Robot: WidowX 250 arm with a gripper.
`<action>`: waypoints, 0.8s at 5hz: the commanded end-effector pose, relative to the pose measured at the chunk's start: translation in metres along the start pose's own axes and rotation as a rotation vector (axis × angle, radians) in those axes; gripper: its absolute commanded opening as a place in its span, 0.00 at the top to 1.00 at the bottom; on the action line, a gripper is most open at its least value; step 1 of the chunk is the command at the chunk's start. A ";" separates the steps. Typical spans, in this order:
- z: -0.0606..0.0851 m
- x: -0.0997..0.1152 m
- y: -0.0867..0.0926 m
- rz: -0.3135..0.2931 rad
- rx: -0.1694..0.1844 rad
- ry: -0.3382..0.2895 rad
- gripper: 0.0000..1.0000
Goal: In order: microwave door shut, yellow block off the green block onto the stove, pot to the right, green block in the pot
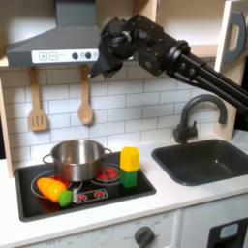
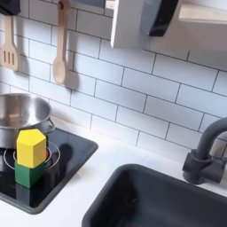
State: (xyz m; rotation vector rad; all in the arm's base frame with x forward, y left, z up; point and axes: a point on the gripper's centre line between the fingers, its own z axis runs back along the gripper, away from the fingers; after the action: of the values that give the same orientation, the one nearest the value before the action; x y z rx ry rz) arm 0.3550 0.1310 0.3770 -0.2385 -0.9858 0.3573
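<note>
In the first exterior view, the black gripper [image 1: 108,50] hangs high in the air, just in front of the grey range hood [image 1: 53,44], at the end of a dark arm [image 1: 194,68] that reaches in from the first exterior view's upper right. Its fingers blend into a dark mass, so whether they are spread or closed cannot be told. It holds nothing that can be seen and is well above everything on the counter.

Below it, the black stove [image 1: 140,184] sits on the white counter. The yellow block [image 1: 130,158] rests directly on top of the green block [image 1: 130,177], the two forming a small tower near the stove's right edge in the first exterior view. The steel pot [image 1: 76,159] stands on the stove just to the tower's left, close to it but apart. In front of the pot lie an orange and yellow toy food [image 1: 51,188] and a small lime-green round piece [image 1: 65,199].

At the first exterior view's top right, the white microwave door [image 1: 234,34] with its dark handle stands swung out. A dark sink basin [image 1: 208,160] and a curved faucet [image 1: 199,114] lie to the stove's right.

The second exterior view comes closer to the tower: the yellow block has a peaked top, and the wooden utensils [image 2: 59,44] hang against the white tiled wall.
</note>
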 end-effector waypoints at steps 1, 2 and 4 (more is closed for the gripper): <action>-0.012 0.011 0.006 0.020 0.005 -0.005 1.00; -0.016 0.015 0.009 0.036 0.014 -0.004 1.00; -0.010 0.023 0.005 0.044 0.001 -0.023 1.00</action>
State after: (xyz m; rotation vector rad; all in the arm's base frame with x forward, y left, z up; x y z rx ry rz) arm 0.3748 0.1440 0.3860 -0.2540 -0.9996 0.3992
